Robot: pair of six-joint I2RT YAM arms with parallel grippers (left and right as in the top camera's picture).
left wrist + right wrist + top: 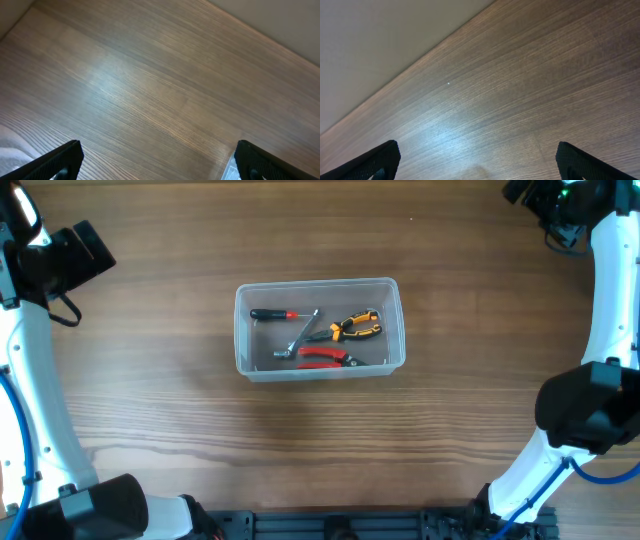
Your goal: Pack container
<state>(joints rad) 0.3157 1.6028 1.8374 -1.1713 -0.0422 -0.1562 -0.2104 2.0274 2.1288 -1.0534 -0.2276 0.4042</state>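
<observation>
Wooden bench (150,410), scanned left to right.

**Positions.** The left gripper (162,167) hangs near the far-left corner with its fingers spread wide and nothing between them. The container (320,282) sits about mid-bench, slightly toward the far edge. The right gripper (481,167) hangs near the far-right corner, likewise spread and empty.

**Hazards (judgement).**
- The container is light and clear. A finger catching its rim on approach could push it toward a bench edge or tip it.
- The wrench (303,334) lies slanted and touches the red pliers (322,357). Any knock could shift the stacked tools or spill them.
- No loose tool shows on the bench, so packing looks complete. Reaching in again would only risk disturbing the load.

**Count.**
- Container: one.
- Screwdriver (272,314): one.
- Wrench: one.
- Pliers: two, the red pair and an orange pair (355,328).
- Grippers: two.
</observation>
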